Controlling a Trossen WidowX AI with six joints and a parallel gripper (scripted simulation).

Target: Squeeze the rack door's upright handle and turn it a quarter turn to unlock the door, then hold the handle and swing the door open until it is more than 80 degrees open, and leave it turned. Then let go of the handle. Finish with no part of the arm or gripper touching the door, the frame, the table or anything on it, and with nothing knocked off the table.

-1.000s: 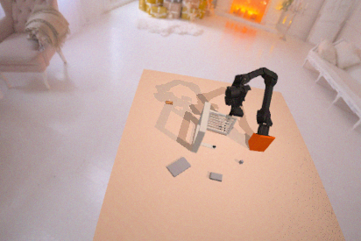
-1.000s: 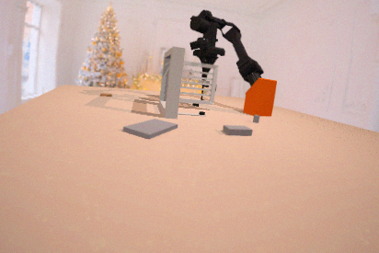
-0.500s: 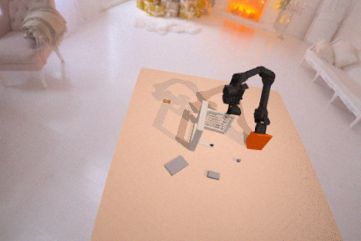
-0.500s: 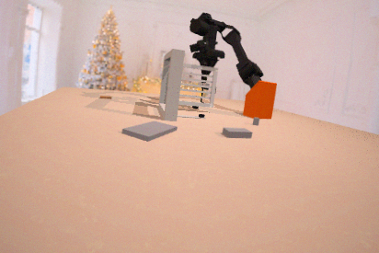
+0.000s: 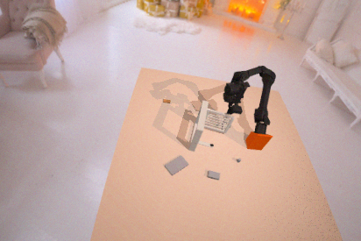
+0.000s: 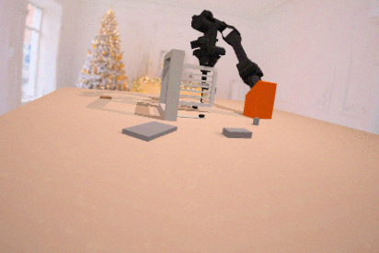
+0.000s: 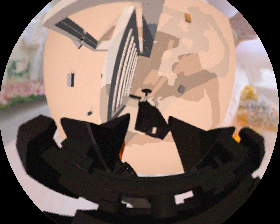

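Note:
The rack's pale grey frame (image 5: 199,127) (image 6: 174,87) stands upright on the table. Its slatted door (image 5: 229,124) (image 6: 213,87) (image 7: 111,65) sticks out from it, swung open at roughly a right angle. The dark handle (image 7: 151,120) is by the door's free edge; its turn angle is hard to read. My gripper (image 5: 234,110) (image 6: 203,70) (image 7: 149,117) is open above the door's free end, with the handle showing between its spread fingertips in the wrist view. Whether a finger still touches the handle cannot be told.
The orange block (image 5: 258,141) (image 6: 260,100) stands at the arm's base. A flat grey slab (image 5: 176,165) (image 6: 149,131), a smaller grey block (image 5: 214,175) (image 6: 236,132) and a tiny grey piece (image 5: 238,159) (image 6: 256,120) lie nearer. A small brown block (image 5: 166,101) (image 6: 106,97) (image 7: 188,17) lies beyond the frame.

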